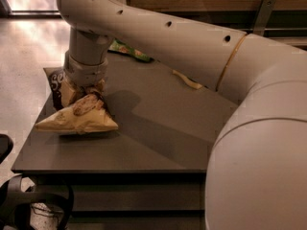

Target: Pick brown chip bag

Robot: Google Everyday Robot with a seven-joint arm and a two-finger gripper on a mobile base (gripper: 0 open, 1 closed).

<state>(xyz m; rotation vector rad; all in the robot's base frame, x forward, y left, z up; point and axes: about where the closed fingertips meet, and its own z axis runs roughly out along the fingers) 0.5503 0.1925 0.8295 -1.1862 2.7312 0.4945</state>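
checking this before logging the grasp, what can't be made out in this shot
Camera view:
1. Gripper, down on the brown chip bag: its hold is hidden by the wrist and bag folds.
2. Bag lettering: mostly covered by the arm.
3. Green snack bag: mostly behind the arm.
4. Pale strip on the table: too small to identify.

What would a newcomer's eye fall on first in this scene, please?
The huge white arm fills the frame from the lower right. Its hand is down on the brown chip bag near the left edge of the dark table. A green snack bag peeks out behind the arm.
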